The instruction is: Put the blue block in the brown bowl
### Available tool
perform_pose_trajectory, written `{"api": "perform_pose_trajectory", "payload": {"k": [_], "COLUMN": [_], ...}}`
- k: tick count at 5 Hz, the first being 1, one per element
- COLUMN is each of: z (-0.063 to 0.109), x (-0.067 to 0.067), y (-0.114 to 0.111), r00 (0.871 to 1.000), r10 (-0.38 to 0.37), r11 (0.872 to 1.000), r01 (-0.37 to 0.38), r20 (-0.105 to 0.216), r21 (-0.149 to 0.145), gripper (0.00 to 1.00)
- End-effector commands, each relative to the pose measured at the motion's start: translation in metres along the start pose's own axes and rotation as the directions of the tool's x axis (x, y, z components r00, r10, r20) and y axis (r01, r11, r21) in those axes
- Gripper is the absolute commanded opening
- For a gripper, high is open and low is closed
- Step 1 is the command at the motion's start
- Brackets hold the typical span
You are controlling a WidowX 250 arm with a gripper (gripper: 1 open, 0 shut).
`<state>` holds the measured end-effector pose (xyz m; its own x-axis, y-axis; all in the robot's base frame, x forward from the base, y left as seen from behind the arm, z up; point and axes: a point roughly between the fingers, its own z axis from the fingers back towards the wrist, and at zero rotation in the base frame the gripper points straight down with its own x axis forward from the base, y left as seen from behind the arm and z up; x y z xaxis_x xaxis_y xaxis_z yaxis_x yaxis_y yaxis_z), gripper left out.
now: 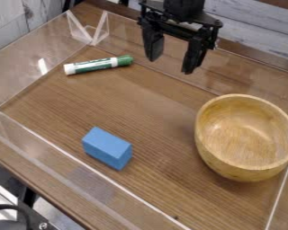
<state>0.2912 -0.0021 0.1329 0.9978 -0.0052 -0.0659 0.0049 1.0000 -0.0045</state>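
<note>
1. One green-capped white marker lies left of the fingers, outside the job.
2. Blue rectangular block sits below-left of them, awaiting pickup.
3. Black gripper fingers hang apart, presumably ready to straddle it.
4. Wooden bowl waits below-right, open-mouthed to receive.

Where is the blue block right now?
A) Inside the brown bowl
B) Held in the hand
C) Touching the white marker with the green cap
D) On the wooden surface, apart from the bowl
D: the blue block lies on the bare wood, with a gap between it and the brown bowl.
</note>
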Motion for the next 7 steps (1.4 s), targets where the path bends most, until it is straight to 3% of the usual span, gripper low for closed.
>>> {"api": "perform_pose_trajectory", "payload": {"k": [1,2,3,4,5,7], "z": [-0.006,-0.008,-0.01,-0.012,-0.015,-0.022], "x": [-0.008,-0.03,-0.042,-0.051,-0.055,-0.068], "y": [-0.001,0.0,0.002,0.003,0.003,0.012], "r00": [0.999,0.983,0.947,0.902,0.853,0.716], "r10": [-0.05,-0.185,-0.32,-0.431,-0.522,-0.698], "r11": [0.999,0.983,0.947,0.902,0.853,0.715], "r01": [0.05,0.185,0.32,0.431,0.522,0.697], "r20": [-0.01,0.008,0.011,0.011,0.007,-0.002], "r21": [0.002,0.006,0.013,0.021,0.025,0.05], "gripper": [1.0,1.0,1.0,1.0,1.0,1.0]}}
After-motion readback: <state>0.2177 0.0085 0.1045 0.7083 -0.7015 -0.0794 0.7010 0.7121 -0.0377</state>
